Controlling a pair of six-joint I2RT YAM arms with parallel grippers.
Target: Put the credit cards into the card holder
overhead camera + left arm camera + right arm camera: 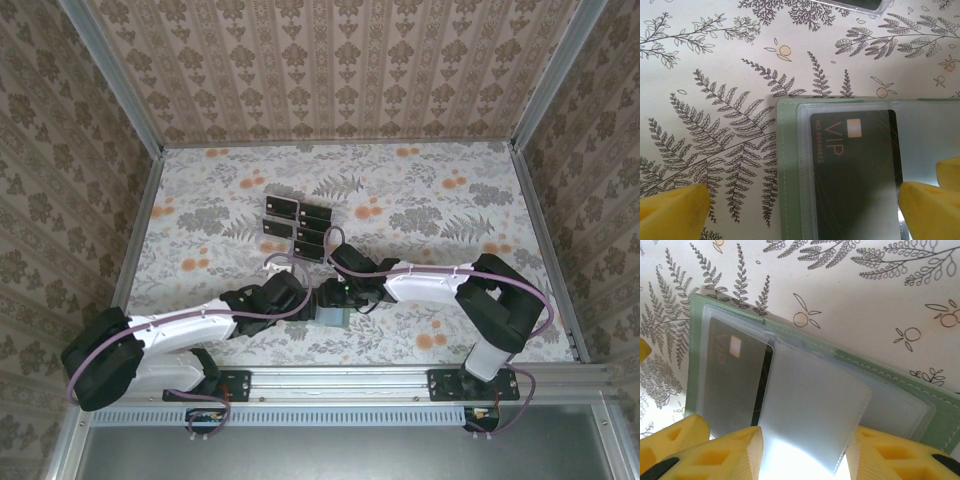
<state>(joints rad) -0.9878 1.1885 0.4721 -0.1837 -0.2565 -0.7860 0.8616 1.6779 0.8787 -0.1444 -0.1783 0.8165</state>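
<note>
The card holder [335, 317] lies opened out on the flowered table [450, 200], low in the middle of the top view, where both arms meet over it. A cluster of black credit cards [303, 226] is seen above it, nearer the centre of the frame and apart from both arms.

In the left wrist view the left gripper [800, 212] is spread wide, with one yellow fingertip in each lower corner and nothing held. The holder occupies the lower right of that frame, with its left edge inside the gap between the fingertips. A black VIP card [855, 165] is seen tucked inside one of the holder's clear pockets.

In the right wrist view the right gripper [805, 460] is at the bottom edge, with its jaws partly apart. A loose clear sleeve [810, 405] of the holder runs down between them, and its side edges meet both fingers. Whether that sleeve is pinched or merely framed cannot be told.
</note>
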